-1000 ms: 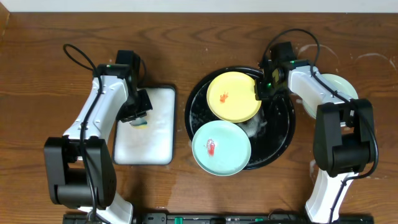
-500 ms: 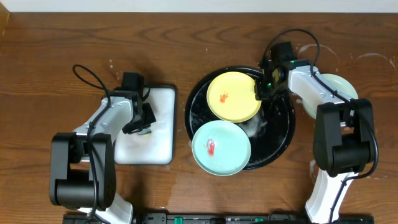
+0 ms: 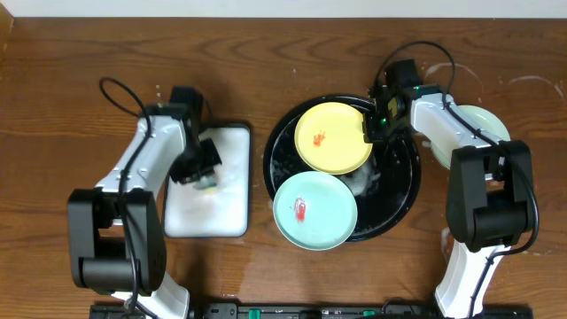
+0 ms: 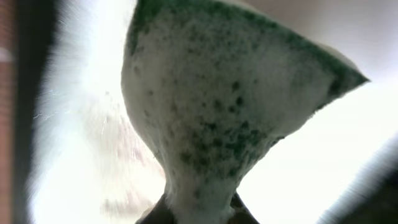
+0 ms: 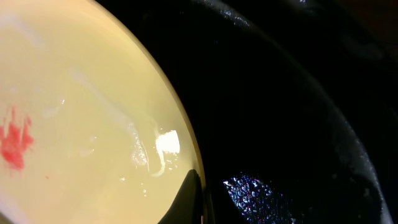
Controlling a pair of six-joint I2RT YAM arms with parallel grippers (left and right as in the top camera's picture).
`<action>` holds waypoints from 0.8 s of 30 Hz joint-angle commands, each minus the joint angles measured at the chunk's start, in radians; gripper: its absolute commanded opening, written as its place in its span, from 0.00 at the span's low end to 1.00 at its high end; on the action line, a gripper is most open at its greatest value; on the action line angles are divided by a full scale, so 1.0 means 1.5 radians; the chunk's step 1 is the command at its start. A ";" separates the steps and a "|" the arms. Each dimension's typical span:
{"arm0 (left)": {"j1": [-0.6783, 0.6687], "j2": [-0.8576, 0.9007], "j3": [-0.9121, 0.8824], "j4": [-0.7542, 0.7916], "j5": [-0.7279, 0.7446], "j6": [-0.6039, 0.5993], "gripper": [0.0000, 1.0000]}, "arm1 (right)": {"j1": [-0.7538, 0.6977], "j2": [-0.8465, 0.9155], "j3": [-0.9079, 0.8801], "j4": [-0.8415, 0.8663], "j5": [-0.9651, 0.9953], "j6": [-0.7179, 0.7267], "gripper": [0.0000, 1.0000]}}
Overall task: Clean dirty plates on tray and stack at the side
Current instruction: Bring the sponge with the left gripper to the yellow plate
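Observation:
The large round black tray (image 3: 403, 182) holds a yellow plate (image 3: 332, 137) with a red smear and a mint-green plate (image 3: 314, 211) with a red smear. A second mint-green plate (image 3: 483, 124) lies on the wood at the right, partly under the right arm. My right gripper (image 3: 370, 131) is shut on the yellow plate's right rim (image 5: 180, 124); one finger lies over the rim in the right wrist view. My left gripper (image 3: 202, 170) is shut on a foamy green sponge (image 4: 230, 106) over the white rectangular tray (image 3: 226, 199).
Whitish soapy rings mark the brown tabletop (image 3: 523, 84) at the far right, around the mint-green plate there. The black tray's wet inside (image 5: 292, 112) fills the right half of the right wrist view.
My left arm has swung about over the white tray with the sponge, ending a little further right. The right arm and the plates have not moved.

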 commanded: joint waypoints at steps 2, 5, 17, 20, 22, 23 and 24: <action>-0.001 0.001 0.123 -0.070 0.028 0.002 0.08 | 0.006 0.005 -0.001 -0.012 0.016 -0.002 0.01; -0.001 0.001 0.144 -0.075 0.028 0.003 0.08 | 0.006 0.005 -0.001 -0.013 0.016 -0.002 0.01; -0.079 0.008 0.121 -0.013 0.083 0.024 0.08 | 0.005 0.005 -0.001 -0.013 0.016 -0.002 0.01; -0.153 0.008 0.173 0.012 0.093 0.032 0.08 | 0.005 0.005 -0.001 -0.013 0.016 -0.002 0.01; -0.196 0.008 0.191 0.049 0.093 0.029 0.07 | 0.005 0.005 -0.001 -0.013 0.016 -0.002 0.01; -0.215 0.009 0.193 0.074 0.093 0.024 0.07 | 0.005 0.005 -0.001 -0.013 0.016 -0.002 0.01; -0.236 0.010 0.193 0.106 0.093 0.019 0.08 | 0.006 0.005 -0.001 -0.013 0.016 -0.002 0.01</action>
